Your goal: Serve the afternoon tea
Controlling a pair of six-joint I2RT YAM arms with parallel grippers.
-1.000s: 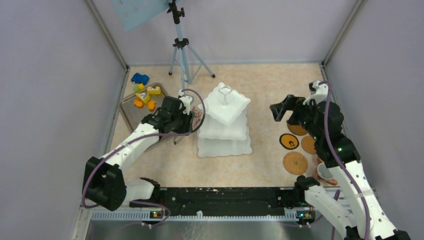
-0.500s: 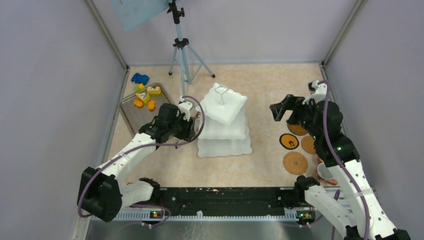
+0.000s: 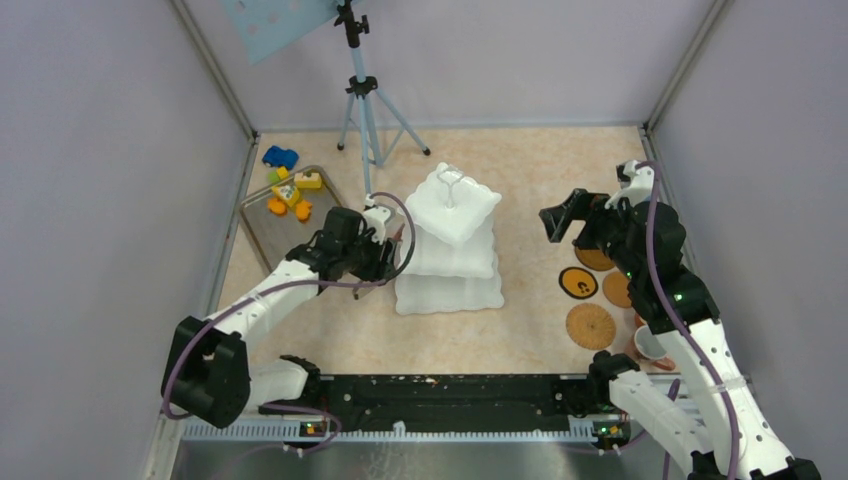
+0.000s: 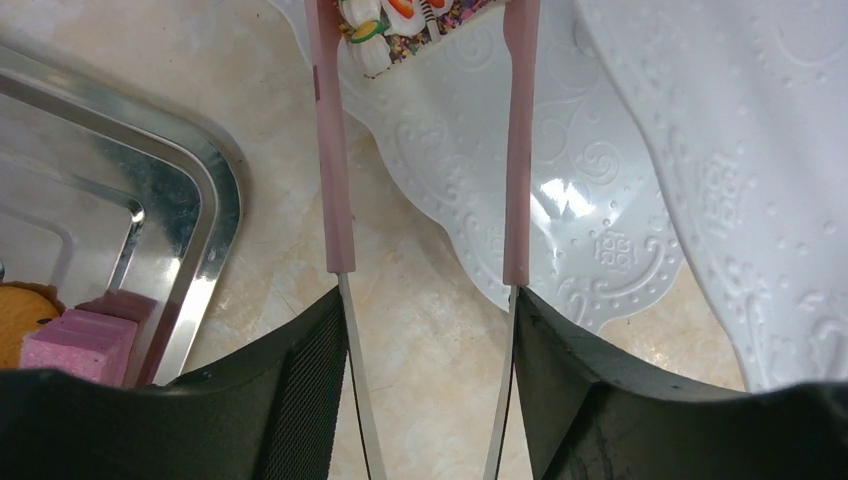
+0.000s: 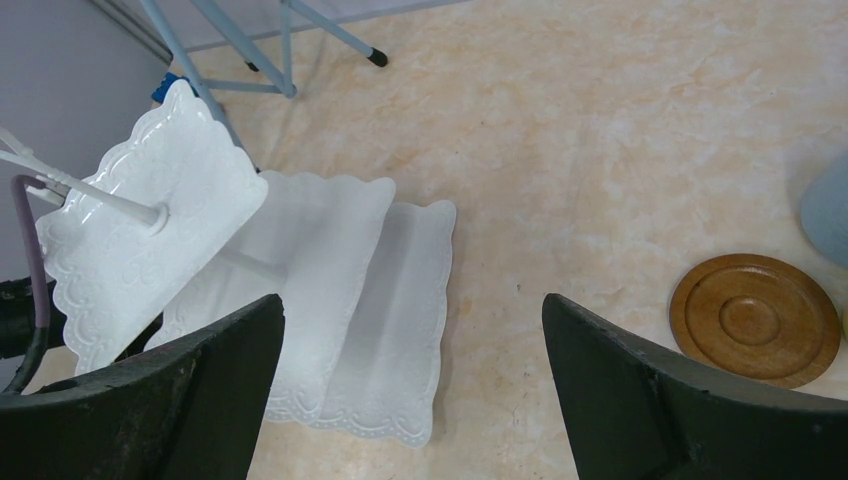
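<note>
One pastry (image 4: 400, 22) has just been let go. The left gripper (image 4: 420, 10) has its pink fingers (image 4: 330, 150) opening on both sides of it, at the left rim of the stand (image 3: 450, 240), which sits mid-bench, a little toward the far edge. Step, as I read it: loading the stand from the steel tray (image 3: 262, 225), which lies by the left edge near the far-left corner with other pastries on it. The released pastry rests on a lower tier. Bottom or middle, I cannot tell, since the wrist frame cuts off much of the stand. From what shows, the pastry's long axis runs finger to finger, across the jaws and slightly skewed, with a white end toward the left finger. The stand's post points straight up. Its tiers are square, the top one turned a little against those below. Next move likely calls for drawing the fingers back without nudging the stand. Right gripper (image 3: 556, 218) hovers right of the stand, jaws spread wide, nothing between them. Coasters (image 3: 590, 325) lie along the right edge. Those that show are bare.
</note>
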